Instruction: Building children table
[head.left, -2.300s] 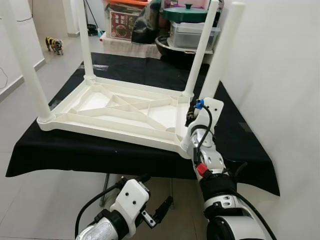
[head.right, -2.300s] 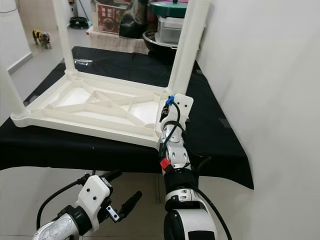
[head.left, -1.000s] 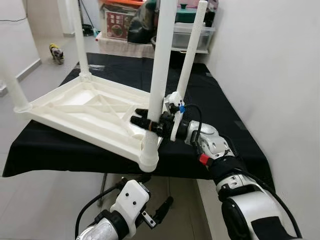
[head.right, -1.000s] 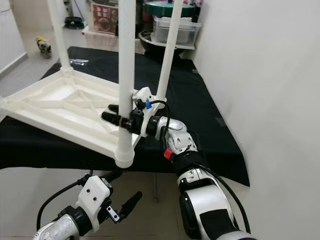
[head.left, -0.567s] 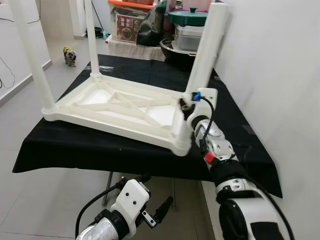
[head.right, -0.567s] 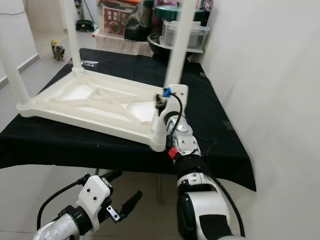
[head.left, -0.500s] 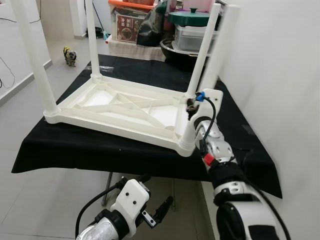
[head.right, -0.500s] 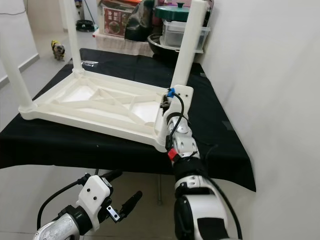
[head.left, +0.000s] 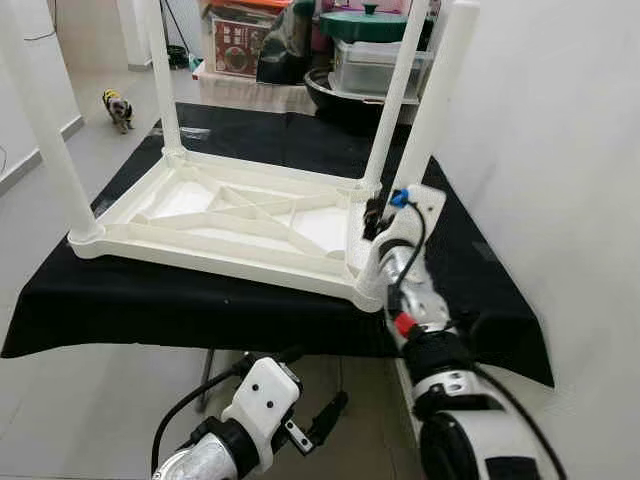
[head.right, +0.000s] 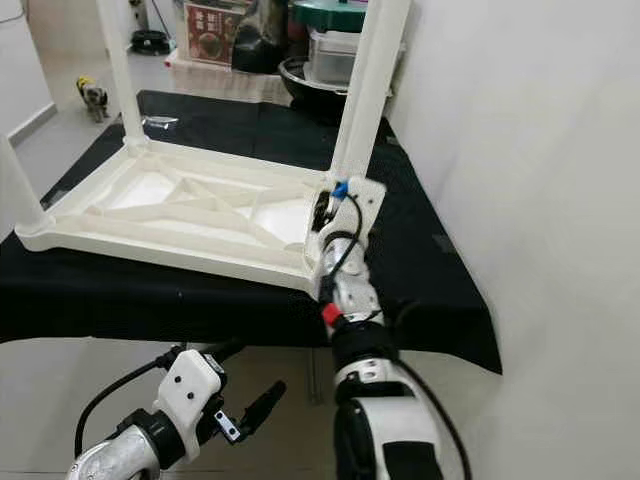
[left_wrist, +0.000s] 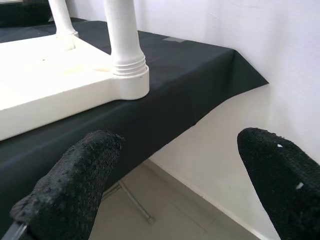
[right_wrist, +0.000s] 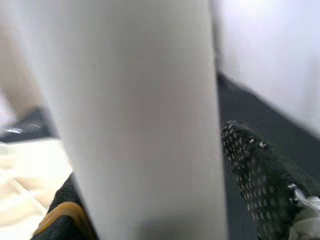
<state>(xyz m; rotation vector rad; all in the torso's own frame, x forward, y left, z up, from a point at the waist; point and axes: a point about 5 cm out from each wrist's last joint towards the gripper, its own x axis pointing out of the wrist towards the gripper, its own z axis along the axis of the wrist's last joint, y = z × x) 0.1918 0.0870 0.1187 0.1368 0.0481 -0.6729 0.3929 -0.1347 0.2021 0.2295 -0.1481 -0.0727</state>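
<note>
Right wrist view, right end effector (right_wrist: 150, 165) clamped on table leg (right_wrist: 130, 110), left end effector (left_wrist: 165, 180) apart

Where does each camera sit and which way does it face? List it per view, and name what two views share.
Left eye view: on the head, looking forward and down at the upturned white table on the black cloth; both arms show, the right hand at the near-right leg.
Right eye view: beside it, the same scene.
Left wrist view: along the left hand, fingers apart, toward the table corner from slightly above.
Right wrist view: along the right hand, fingers on either side of that leg.
Shared: the near-right leg appears in all four.
</note>
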